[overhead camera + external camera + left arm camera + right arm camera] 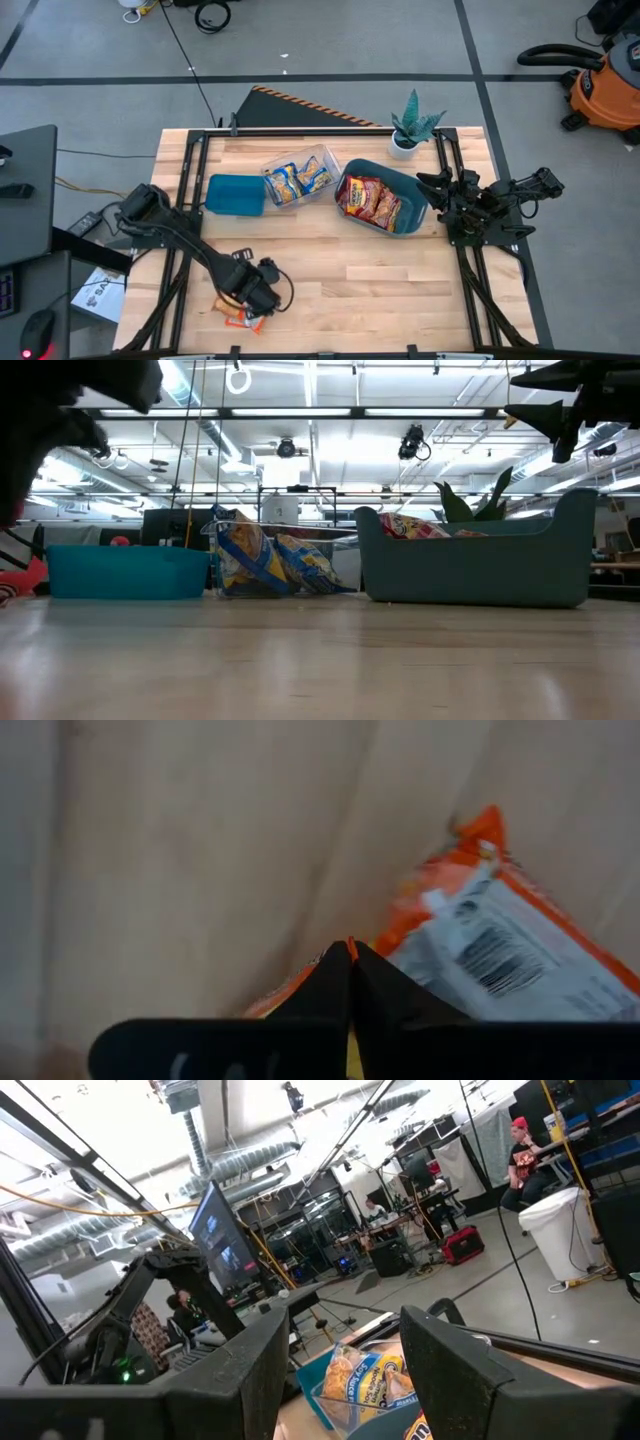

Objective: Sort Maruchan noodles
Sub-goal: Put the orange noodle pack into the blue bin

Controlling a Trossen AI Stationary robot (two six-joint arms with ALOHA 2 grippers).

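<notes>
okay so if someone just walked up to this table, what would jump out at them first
Probably the left gripper, down at the table's near edge with its fingers closed on an orange noodle packet. Next, the big teal bin of red packets and the clear tray of blue-and-yellow packets beside it.

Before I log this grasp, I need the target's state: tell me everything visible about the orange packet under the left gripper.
The orange packet is a flat, crinkly plastic ramen pack, orange and yellow. It lies on the wooden table near the front left edge, outside all bins. The left gripper is down on it, its fingers closed together over one edge; the wrist view shows orange wrapper at the fingertips. From above, the gripper hides most of the packet, with only orange bits showing.
</notes>
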